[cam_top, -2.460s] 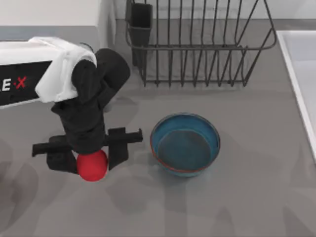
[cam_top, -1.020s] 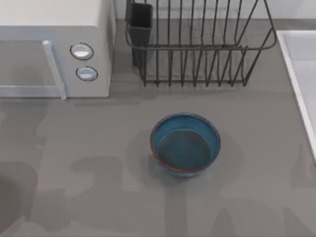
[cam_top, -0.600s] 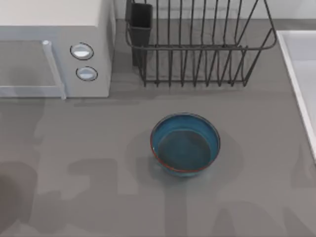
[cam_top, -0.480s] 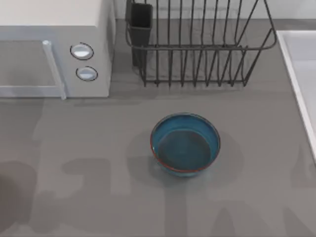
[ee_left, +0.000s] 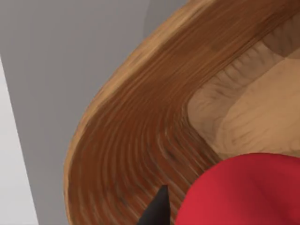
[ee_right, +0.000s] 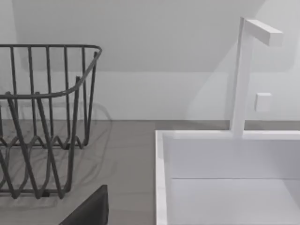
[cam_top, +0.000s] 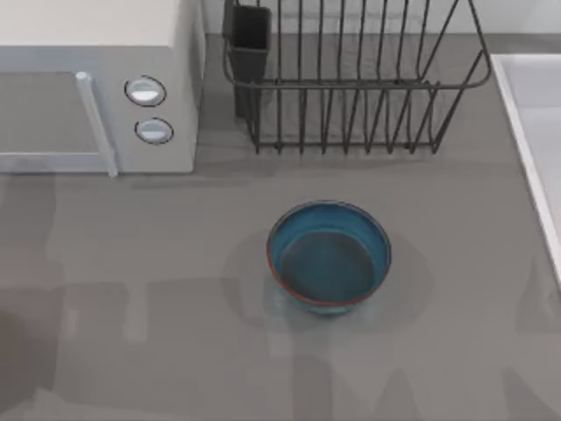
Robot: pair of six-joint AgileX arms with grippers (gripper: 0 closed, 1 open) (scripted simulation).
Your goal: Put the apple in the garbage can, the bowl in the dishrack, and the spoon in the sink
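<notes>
The apple is a bright red lump close up in the left wrist view, hanging over the rim of the garbage can, a round brown wooden vessel with a paler inside. My left gripper is shut on the apple, with one black fingertip beside it. The teal bowl stands upright on the grey counter, in front of the dark wire dishrack. The pale sink lies at the right edge. The spoon is out of view. A dark part of my right gripper faces the dishrack and the sink.
A white microwave with two round knobs stands at the back left. The dishrack's black cutlery cup is at its left corner. A white faucet rises behind the sink. Grey counter lies around the bowl.
The left arm, which held the apple beside the bowl, has left the top view and uncovered the microwave. Over the last second only shadows shift at the table's left; the bowl stays put.
</notes>
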